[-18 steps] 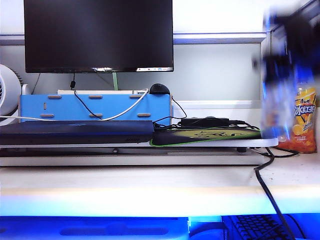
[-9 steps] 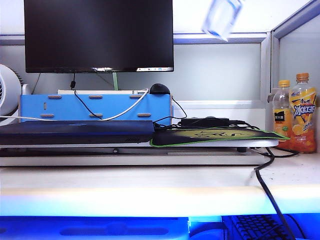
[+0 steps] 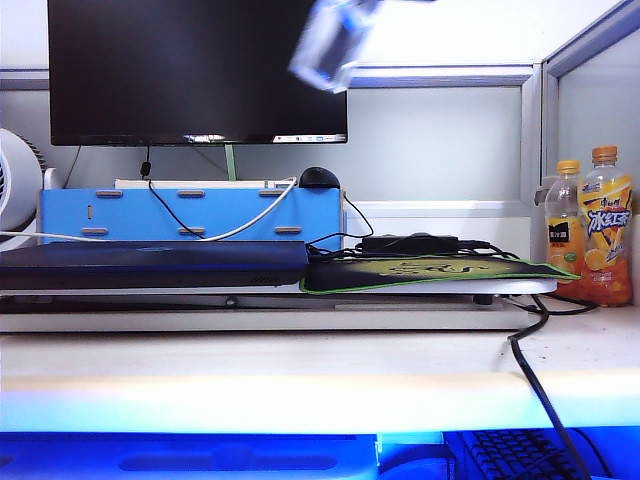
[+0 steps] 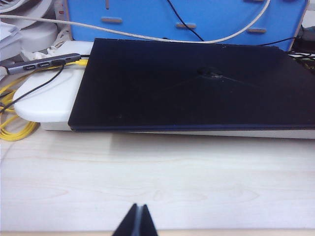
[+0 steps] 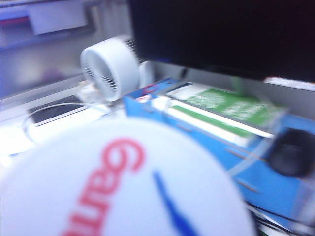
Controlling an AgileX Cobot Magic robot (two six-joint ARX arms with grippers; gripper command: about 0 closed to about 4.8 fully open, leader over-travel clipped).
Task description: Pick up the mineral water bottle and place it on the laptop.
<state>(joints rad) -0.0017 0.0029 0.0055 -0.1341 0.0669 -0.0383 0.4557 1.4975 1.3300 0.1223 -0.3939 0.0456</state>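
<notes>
High at the upper middle of the exterior view, we carry the mineral water bottle [image 3: 330, 45] tilted and blurred in front of the monitor [image 3: 196, 70]; the right gripper itself is out of frame, though its wrist view is filled by the bottle's white cap [image 5: 123, 182], so we judge it clamped there. Below and to the left lies the laptop [image 3: 150, 265], flat, long axis across the frame. Our left gripper [image 4: 136, 223] rests pinched together well back from the laptop's front edge.
</notes>
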